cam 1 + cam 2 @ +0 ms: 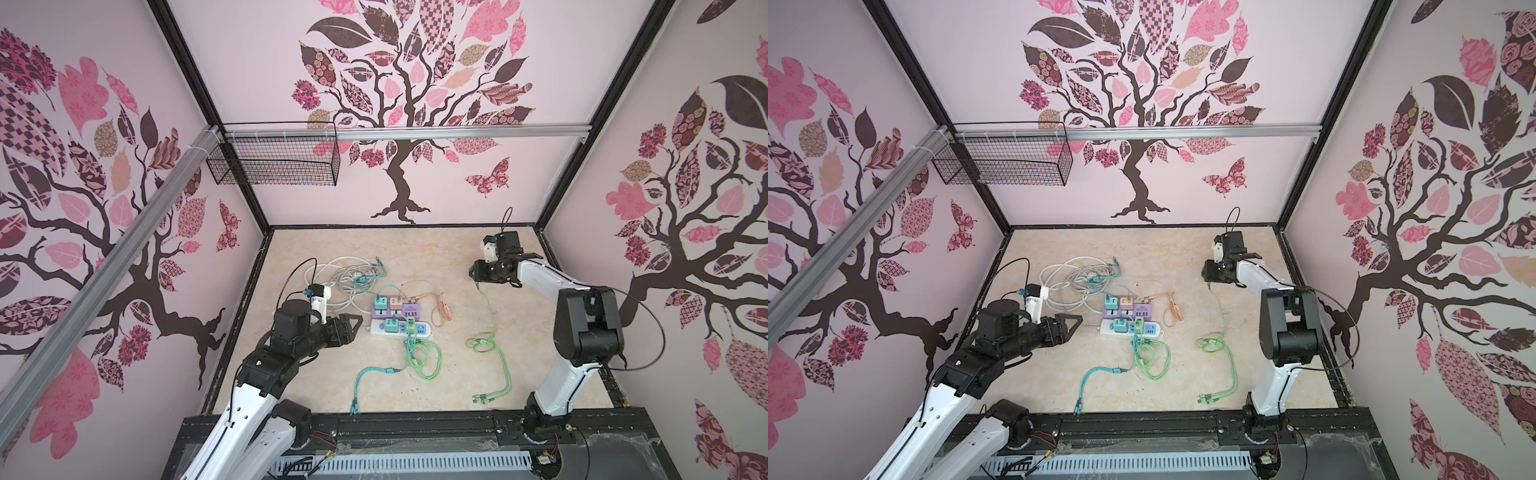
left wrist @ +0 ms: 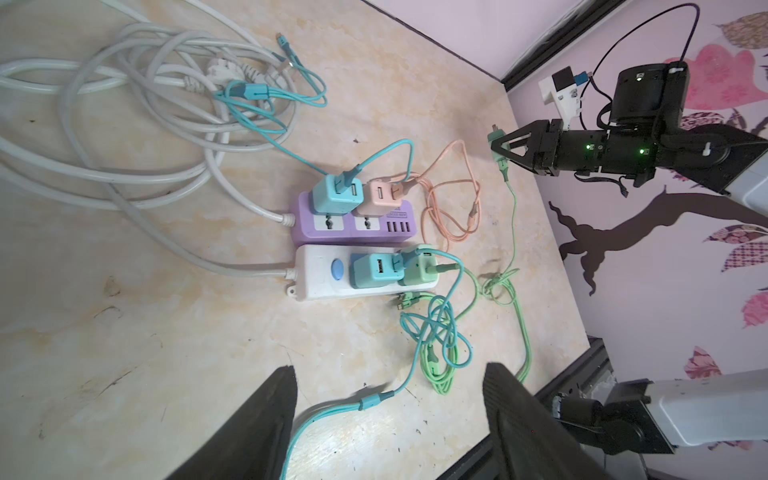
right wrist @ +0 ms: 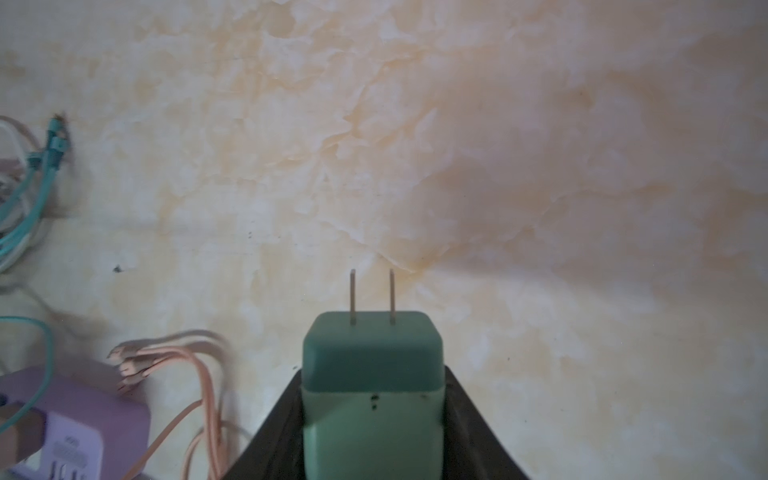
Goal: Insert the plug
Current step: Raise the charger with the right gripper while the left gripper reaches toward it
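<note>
While the right gripper [image 1: 475, 272] is clamped on the green plug [image 3: 372, 399], you see both prongs standing clear of its fingers
The green plug is held above the table [image 1: 457, 374], well apart from the white power strip [image 2: 320, 274] and the purple power strip [image 2: 307, 224]; its green cable [image 2: 513, 216] trails down to the table. Your left gripper [image 2: 388, 374] stands open and empty near the white power strip

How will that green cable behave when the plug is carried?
Probably floppy: the green cable hangs slack from the plug in the right gripper and coils on the table. Thin, so likely light; its coils may drag.
</note>
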Action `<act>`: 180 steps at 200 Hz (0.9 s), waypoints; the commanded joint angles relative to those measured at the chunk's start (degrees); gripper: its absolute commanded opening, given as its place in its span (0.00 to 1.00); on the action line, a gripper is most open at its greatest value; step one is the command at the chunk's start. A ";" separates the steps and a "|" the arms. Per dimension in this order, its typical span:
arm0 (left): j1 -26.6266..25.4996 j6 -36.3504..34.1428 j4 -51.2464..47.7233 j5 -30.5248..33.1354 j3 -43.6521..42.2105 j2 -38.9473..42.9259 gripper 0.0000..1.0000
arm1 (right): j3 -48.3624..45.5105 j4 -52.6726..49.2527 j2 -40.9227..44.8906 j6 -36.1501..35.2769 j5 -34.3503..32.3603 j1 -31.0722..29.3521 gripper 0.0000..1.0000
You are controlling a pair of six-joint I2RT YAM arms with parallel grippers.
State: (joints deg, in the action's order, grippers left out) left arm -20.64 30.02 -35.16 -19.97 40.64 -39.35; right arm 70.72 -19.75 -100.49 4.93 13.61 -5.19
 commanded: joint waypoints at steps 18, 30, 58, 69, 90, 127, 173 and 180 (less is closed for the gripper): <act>0.19 -0.72 3.90 -11.89 3.00 -4.63 0.75 | -2.20 0.15 9.98 -0.86 3.92 -5.56 0.30; 0.17 -0.05 5.73 -14.80 3.12 -5.83 0.75 | -2.72 -0.02 12.15 -1.36 4.67 -7.22 0.30; 0.09 1.68 9.24 -18.56 3.31 -7.78 0.75 | -5.21 1.45 17.45 -2.34 10.13 -9.47 0.30; 0.08 2.68 10.48 -18.79 3.47 -8.09 0.75 | -7.28 3.29 19.51 -2.71 12.15 -9.62 0.30; 0.08 5.09 13.03 -19.94 3.92 -9.00 0.75 | -8.87 2.86 22.43 -5.13 15.89 -10.03 0.29; -1.22 6.94 15.10 -21.03 6.87 -12.80 0.77 | -10.71 2.41 26.66 -10.58 16.63 -15.56 0.30; -7.32 6.36 15.34 -20.29 13.13 -20.15 0.81 | -11.42 2.71 29.91 -13.67 18.35 -21.08 0.31; -7.63 6.89 15.72 -20.73 13.82 -21.33 0.82 | -11.56 2.61 30.44 -14.30 18.83 -21.58 0.31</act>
State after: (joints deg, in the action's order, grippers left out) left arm -26.59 36.29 -21.58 -39.79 50.19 -58.11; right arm 58.65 -17.69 -73.65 -6.11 29.98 -25.80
